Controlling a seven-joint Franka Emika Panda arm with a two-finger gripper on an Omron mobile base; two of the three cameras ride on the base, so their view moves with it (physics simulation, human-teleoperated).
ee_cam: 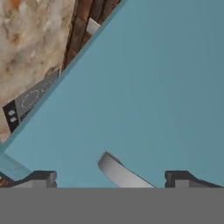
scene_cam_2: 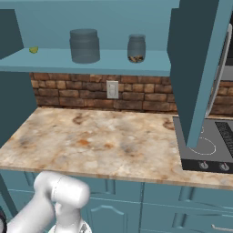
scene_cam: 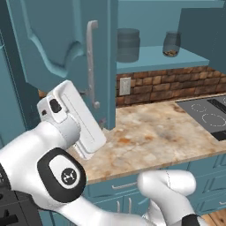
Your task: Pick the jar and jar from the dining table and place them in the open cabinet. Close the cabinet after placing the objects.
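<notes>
- Both jars are up on the teal shelf (scene_cam_2: pixel 91 63) of the tall teal-blue wall cabinet (scene_cam: pixel 145 13): the wide, smoky grey lidded jar (scene_cam_2: pixel 84 45) on the left, the much smaller clear glass jar with a brownish bottom (scene_cam_2: pixel 136 48) to its right, well apart, both upright.
- The left base view shows the same pair, the grey jar (scene_cam: pixel 128 45) nearer the left arched-panel cabinet door (scene_cam: pixel 66 48) and the small jar (scene_cam: pixel 171 43) further along.
- That left door stands open, its long silver bar handle (scene_cam: pixel 92 62) facing the room, and the white arm's hand is raised just in front of its lower edge.
- The right cabinet door (scene_cam_2: pixel 195 68) hangs open too, out over the black cooktop (scene_cam_2: pixel 205 145).
- In the hand view the pincer (ee_cam: pixel 118 178) is spread wide with nothing between its dark tips (ee_cam: pixel 41 177); the silver handle end (ee_cam: pixel 120 170) sits in the gap, flat teal door panel behind it.
- Below, the beige-brown marbled stone worktop (scene_cam_2: pixel 100 141) runs along a red-brown brick backsplash (scene_cam_2: pixel 73 91) with a white wall outlet (scene_cam_2: pixel 112 89).
</notes>
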